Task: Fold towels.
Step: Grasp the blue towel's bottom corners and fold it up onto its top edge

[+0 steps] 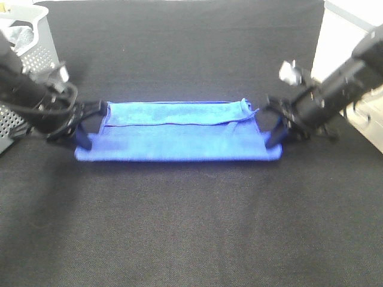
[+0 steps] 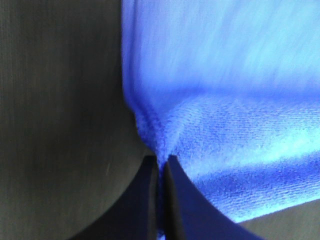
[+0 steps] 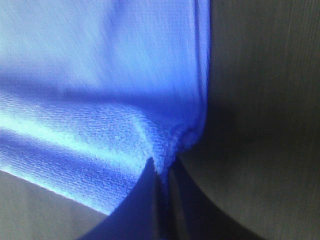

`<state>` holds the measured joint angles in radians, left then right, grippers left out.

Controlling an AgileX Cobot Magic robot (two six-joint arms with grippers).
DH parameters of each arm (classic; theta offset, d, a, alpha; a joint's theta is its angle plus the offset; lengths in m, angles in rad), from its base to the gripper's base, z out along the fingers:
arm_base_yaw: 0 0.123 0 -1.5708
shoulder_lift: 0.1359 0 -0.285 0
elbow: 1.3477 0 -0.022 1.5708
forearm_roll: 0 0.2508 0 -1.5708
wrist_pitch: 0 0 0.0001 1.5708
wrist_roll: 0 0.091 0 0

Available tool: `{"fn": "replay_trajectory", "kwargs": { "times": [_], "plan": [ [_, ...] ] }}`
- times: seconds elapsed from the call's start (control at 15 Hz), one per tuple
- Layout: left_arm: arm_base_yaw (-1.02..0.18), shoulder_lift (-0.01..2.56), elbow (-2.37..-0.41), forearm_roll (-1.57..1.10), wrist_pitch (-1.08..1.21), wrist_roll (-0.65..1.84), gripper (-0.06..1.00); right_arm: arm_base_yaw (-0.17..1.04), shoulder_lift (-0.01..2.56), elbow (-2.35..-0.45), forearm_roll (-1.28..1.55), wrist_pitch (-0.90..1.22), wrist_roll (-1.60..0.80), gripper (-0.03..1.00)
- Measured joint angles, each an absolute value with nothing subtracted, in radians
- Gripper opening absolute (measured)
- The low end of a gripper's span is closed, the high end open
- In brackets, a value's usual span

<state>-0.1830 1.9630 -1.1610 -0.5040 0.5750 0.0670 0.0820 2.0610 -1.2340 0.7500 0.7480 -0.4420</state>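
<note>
Blue towel (image 1: 179, 142) in left tool (image 2: 160, 162), right tool (image 3: 161, 170)

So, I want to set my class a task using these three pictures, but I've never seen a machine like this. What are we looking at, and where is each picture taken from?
This is a robot with two arms, each ending in a two-fingered gripper. The wide picture comes from a camera mounted high above the table, which is covered in dark cloth. On it lies a blue towel, with one layer folded over along its far side. The left gripper is at one short end and the right gripper at the other. The two close-ups come from small cameras on the wrists, looking along the fingers. In each, the dark fingers are shut on a pinch of the towel's edge. A pale perforated basket stands at the far left.
</note>
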Motion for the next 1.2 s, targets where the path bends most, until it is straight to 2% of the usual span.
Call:
{"fn": "replay_trajectory", "kwargs": {
  "times": [0.27,0.33,0.4,0.67,0.87,0.93,1.0,1.07,1.2],
  "plan": [
    [-0.158,2.022,-1.335,-0.497,0.563,0.006,0.01,0.082,2.135,-1.462,0.747,0.793,-0.435,0.0],
    [-0.14,2.081,-1.447,-0.497,0.565,0.0,0.01,0.082,2.211,-1.588,0.726,0.821,-0.409,0.0],
    [-0.14,2.081,-1.447,-0.497,0.565,0.0,0.01,0.082,2.211,-1.588,0.726,0.821,-0.409,0.0],
    [-0.137,2.248,-1.643,-0.496,0.576,0.0,0.01,0.082,2.381,-1.849,0.648,0.856,-0.33,0.0],
    [-0.137,2.319,-1.69,-0.495,0.572,0.0,0.03,0.082,2.449,-1.93,0.643,0.857,-0.321,0.0],
    [-0.137,2.327,-1.693,-0.495,0.568,0.0,0.07,0.082,2.454,-1.934,0.643,0.857,-0.311,0.06],
    [-0.137,2.329,-1.695,-0.495,0.557,0.0,0.17,0.082,2.456,-1.938,0.643,0.857,-0.309,0.17],
    [-0.137,2.329,-1.694,-0.495,0.55,0.0,0.31,0.082,2.457,-1.938,0.643,0.86,-0.3,0.33],
    [-0.137,2.315,-1.696,-0.478,0.551,0.0,0.62,0.081,2.45,-1.938,0.625,0.895,-0.236,0.77]
  ]
}}
